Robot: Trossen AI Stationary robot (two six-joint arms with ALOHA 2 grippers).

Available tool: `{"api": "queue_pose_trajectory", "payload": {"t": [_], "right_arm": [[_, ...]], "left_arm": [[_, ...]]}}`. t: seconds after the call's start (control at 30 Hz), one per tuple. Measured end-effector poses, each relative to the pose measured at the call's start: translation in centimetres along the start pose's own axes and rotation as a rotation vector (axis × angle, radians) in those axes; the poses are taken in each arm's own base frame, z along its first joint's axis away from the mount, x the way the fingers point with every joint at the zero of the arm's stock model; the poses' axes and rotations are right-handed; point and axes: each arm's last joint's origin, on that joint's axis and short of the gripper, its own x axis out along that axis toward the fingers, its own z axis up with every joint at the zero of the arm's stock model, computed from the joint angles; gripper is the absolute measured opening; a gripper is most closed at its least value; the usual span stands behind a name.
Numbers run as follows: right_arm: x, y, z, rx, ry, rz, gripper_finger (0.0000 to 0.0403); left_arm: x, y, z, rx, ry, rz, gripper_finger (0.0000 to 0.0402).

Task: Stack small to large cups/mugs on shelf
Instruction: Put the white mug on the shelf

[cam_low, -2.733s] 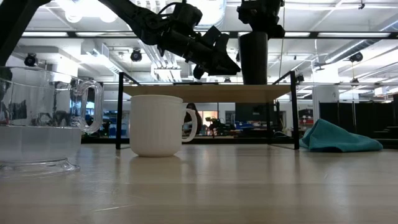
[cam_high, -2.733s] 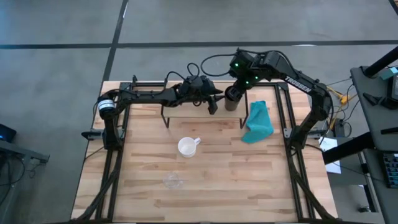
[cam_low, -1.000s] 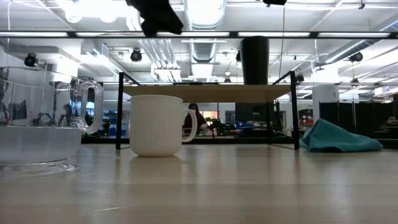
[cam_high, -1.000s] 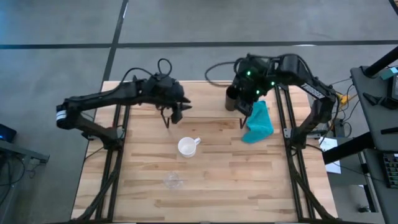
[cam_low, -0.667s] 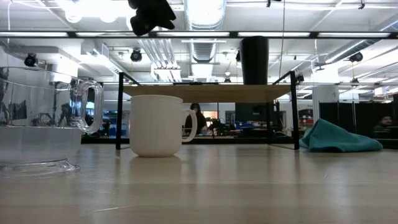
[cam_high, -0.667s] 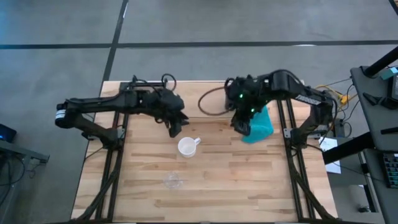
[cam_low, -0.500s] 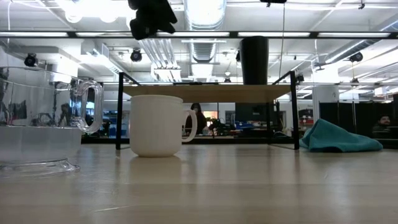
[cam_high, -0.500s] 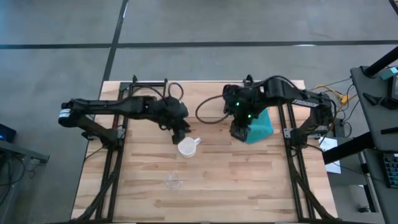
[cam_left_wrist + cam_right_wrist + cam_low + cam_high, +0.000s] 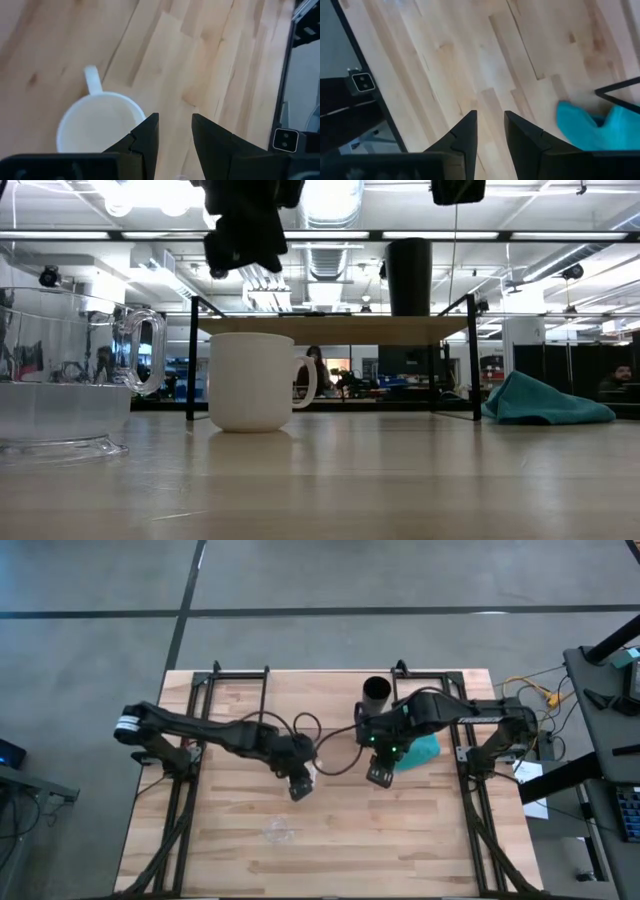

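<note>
The white handled mug stands on its base on the table; in the high view the left arm covers most of it. My left gripper hovers open above the white mug, clear of it. The black cup stands upright on the shelf, toward its right end. The clear glass cup sits nearer the near edge. My right gripper is open over bare table, beside the teal cloth.
The teal cloth lies crumpled by the shelf's right legs. Black frame rails run along the table's left and right sides. A cable loops between the two arms. Bare wood stretches toward the near edge.
My left gripper has travelled from over the shelf's middle toward the near edge and come down above the white mug. My right gripper has moved away from the black cup toward the near edge, stopping beside the teal cloth. The black cup stays upright on the shelf.
</note>
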Motion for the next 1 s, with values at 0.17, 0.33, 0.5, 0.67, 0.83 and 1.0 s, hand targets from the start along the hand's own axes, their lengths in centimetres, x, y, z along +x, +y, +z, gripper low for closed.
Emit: {"api": "queue_pose_trajectory", "payload": {"t": [0.17, 0.33, 0.5, 0.67, 0.83, 1.0], "right_arm": [[1.1, 0.0, -0.1, -0.003, 0.018, -0.006, 0.0092], [1.5, -0.1, -0.2, 0.004, 0.029, -0.013, 0.0088], [1.5, 0.0, -0.1, 0.003, 0.024, -0.01, 0.0091], [1.5, 0.0, -0.1, 0.002, 0.018, -0.006, 0.0086], [1.5, 0.1, 0.0, 0.0, 0.009, 0.0, 0.0084], [1.5, 0.1, 0.0, -0.001, 0.006, 0.002, 0.0089]], "left_arm": [[1.6, -0.2, -0.2, -0.067, 0.038, 0.019, 0.0102], [2.7, 0.0, -0.3, -0.124, 0.061, 0.041, 0.0102], [3.7, 0.2, -0.4, -0.126, 0.081, 0.062, 0.0102], [5.0, 0.4, -0.6, -0.129, 0.113, 0.087, 0.0102], [6.4, 0.8, -1.0, -0.133, 0.166, 0.128, 0.0102], [7.1, 1.0, -1.2, -0.135, 0.187, 0.145, 0.0102]]}}
